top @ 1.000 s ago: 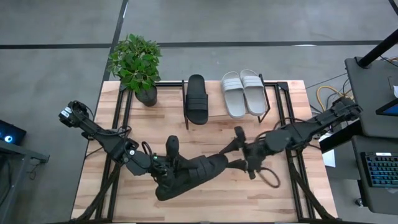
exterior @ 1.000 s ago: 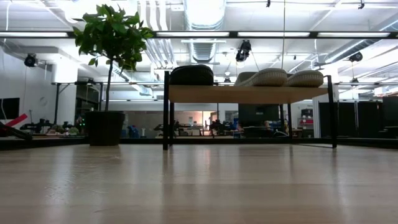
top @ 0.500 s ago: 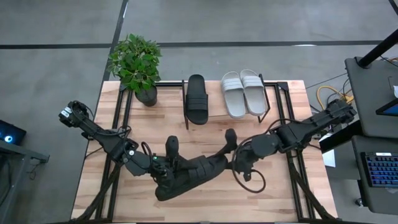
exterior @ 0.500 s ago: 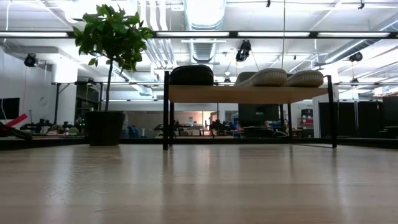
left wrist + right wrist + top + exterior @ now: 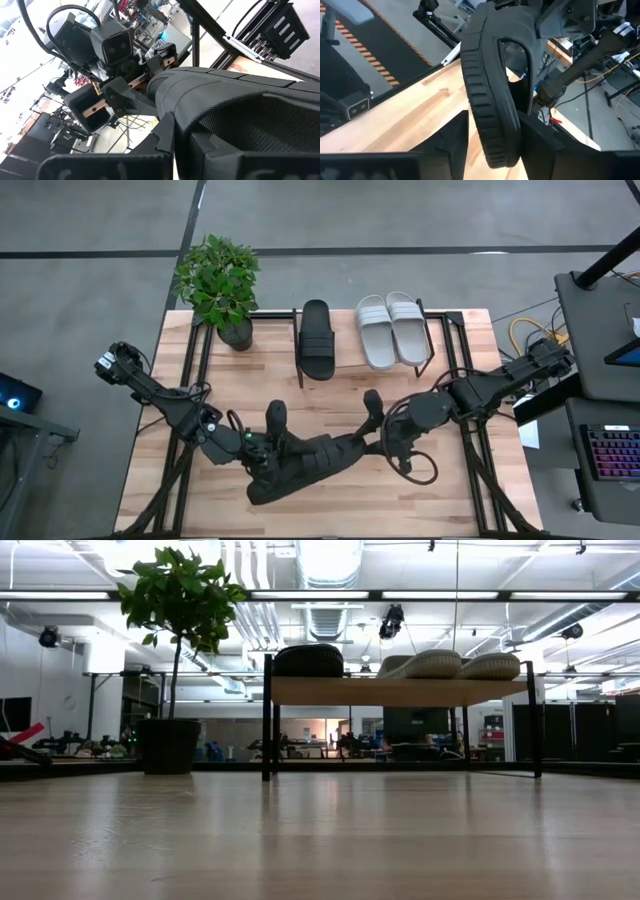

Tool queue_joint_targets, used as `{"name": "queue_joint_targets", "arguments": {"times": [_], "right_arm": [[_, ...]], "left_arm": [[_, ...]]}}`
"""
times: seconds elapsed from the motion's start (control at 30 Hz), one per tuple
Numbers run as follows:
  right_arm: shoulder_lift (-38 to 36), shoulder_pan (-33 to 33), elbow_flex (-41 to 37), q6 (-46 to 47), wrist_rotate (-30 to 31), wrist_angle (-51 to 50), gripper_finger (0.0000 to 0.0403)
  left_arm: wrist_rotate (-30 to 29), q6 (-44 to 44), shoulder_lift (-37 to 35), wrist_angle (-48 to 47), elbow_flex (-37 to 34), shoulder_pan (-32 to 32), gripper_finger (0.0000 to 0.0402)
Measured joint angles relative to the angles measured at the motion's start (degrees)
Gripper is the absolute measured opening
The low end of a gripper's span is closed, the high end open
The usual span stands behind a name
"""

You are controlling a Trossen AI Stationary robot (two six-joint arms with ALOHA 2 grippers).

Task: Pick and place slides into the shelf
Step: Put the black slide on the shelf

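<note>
Both grippers meet at one black slide (image 5: pixel 310 463) over the near middle of the table (image 5: pixel 470 500). From above, the left gripper (image 5: pixel 268 465) sits at the slide's near-left end and the right gripper (image 5: pixel 378 442) at its far-right end, so the slide spans the gap between the two arms, tilted on its edge rather than flat.

From the right wrist, the slide (image 5: pixel 492 90) stands edgewise between that arm's two dark fingers (image 5: pixel 445 142), its ribbed sole rim just beside them; the jaws are parted a little wider than the sole and are still closing around it. From the left wrist, the textured footbed and strap (image 5: pixel 240 110) fill about the right half of the frame, pressed against that arm's own fingers (image 5: pixel 165 150), with the right gripper (image 5: pixel 107 95) at the far end; I cannot tell how far the left jaws stand apart.

On the shelf (image 5: pixel 345 365) at the table's far edge lie another black slide (image 5: pixel 318 338) on the left and two grey-white slides (image 5: pixel 392 330) side by side on the right. A potted plant (image 5: pixel 220 285) stands left of the shelf.
</note>
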Motion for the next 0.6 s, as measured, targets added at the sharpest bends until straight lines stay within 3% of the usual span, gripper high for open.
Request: {"name": "queue_joint_targets", "arguments": {"times": [0.33, 0.6], "right_arm": [[0.02, 0.12, -0.73, -2.16, -0.71, 2.88, 0.0050], [0.04, 0.24, -1.33, 2.20, 1.20, 5.70, 0.0045]], "left_arm": [[-0.48, 0.00, -0.07, 0.25, 0.00, 0.00, 0.0000], [-0.76, -0.52, -0.50, 0.20, 0.00, -0.04, 0.0002]]}}
